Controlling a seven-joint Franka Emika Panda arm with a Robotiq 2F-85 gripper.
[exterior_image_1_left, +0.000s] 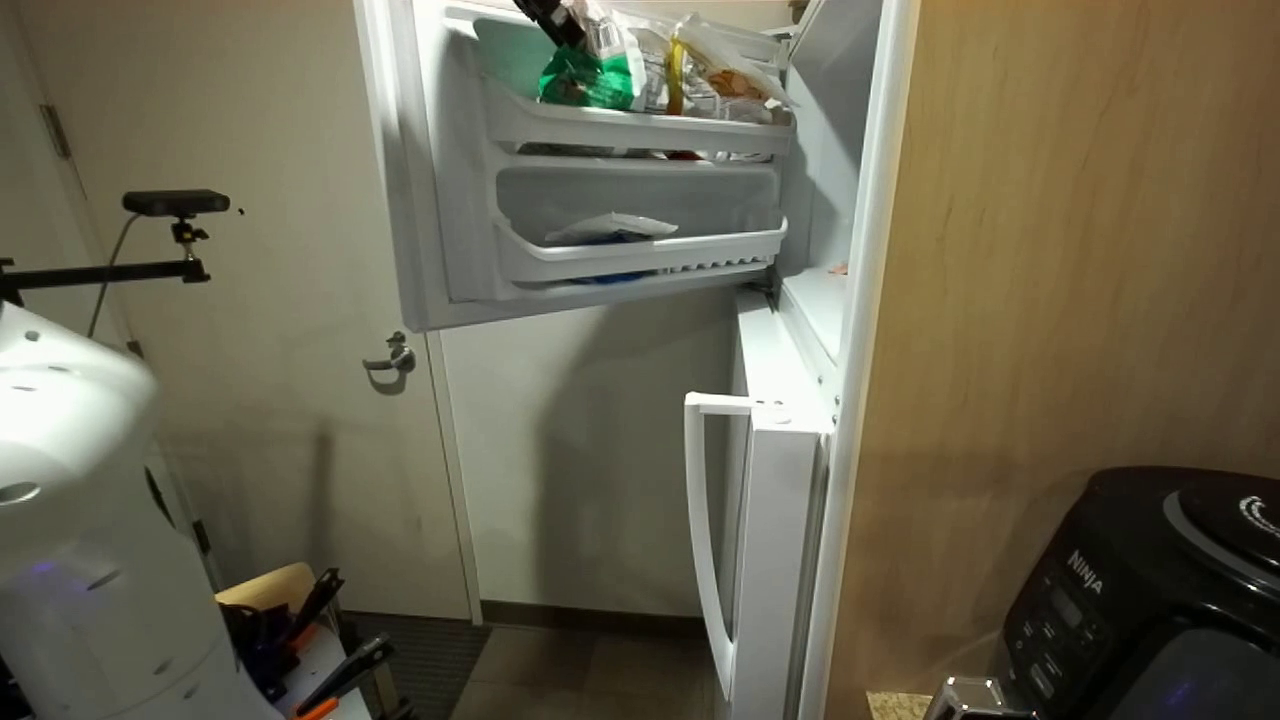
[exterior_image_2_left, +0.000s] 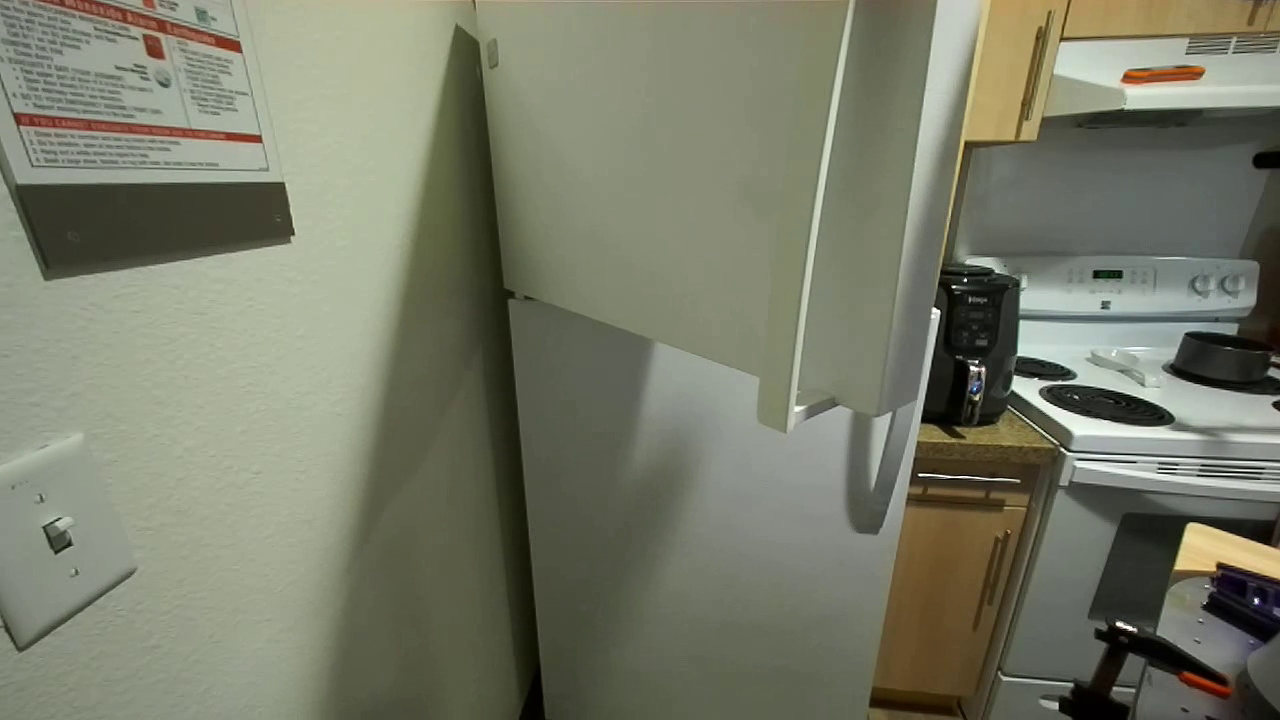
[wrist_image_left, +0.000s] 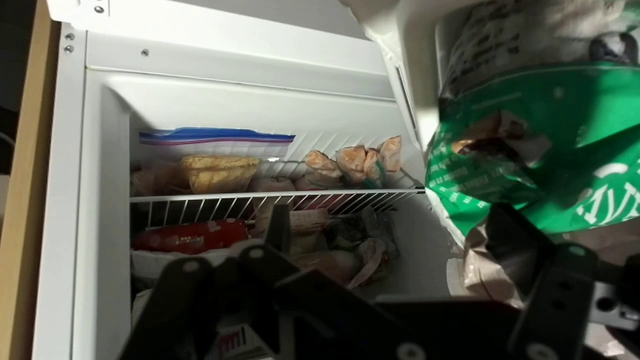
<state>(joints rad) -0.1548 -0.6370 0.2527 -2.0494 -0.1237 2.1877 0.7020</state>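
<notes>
The green bag (wrist_image_left: 540, 120) stands roughly upright beside other bags (exterior_image_1_left: 735, 75) in the door bin (exterior_image_1_left: 640, 130); my jaws, spread wide, grip nothing.

Air fryer (exterior_image_2_left: 978, 345) on speckled countertop (exterior_image_2_left: 1005, 437)

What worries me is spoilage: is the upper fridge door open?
Open: the upper fridge door is swung out, exposing the wire shelf inside.

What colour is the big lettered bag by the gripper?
Green and whitish; the bag shows best in the wrist view.
</notes>
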